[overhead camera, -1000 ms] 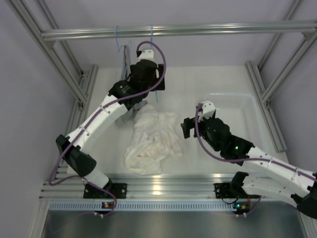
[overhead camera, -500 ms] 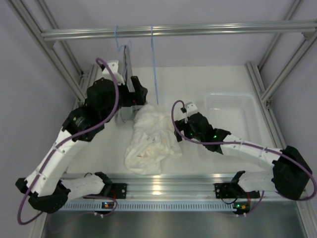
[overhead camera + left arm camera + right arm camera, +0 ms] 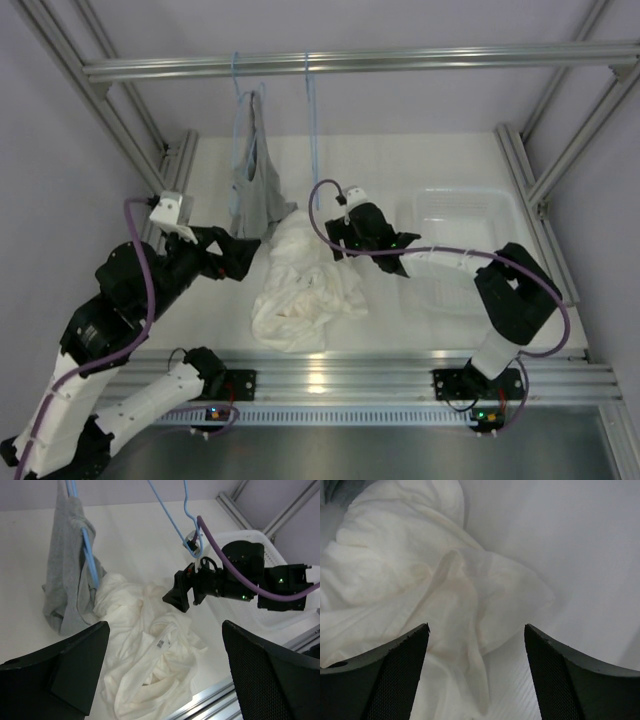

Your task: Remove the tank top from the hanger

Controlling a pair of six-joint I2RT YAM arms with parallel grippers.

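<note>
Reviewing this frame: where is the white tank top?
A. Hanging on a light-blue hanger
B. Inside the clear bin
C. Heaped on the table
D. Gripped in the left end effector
C: the white tank top lies crumpled on the table, while the light-blue hanger above it hangs bare.
</note>
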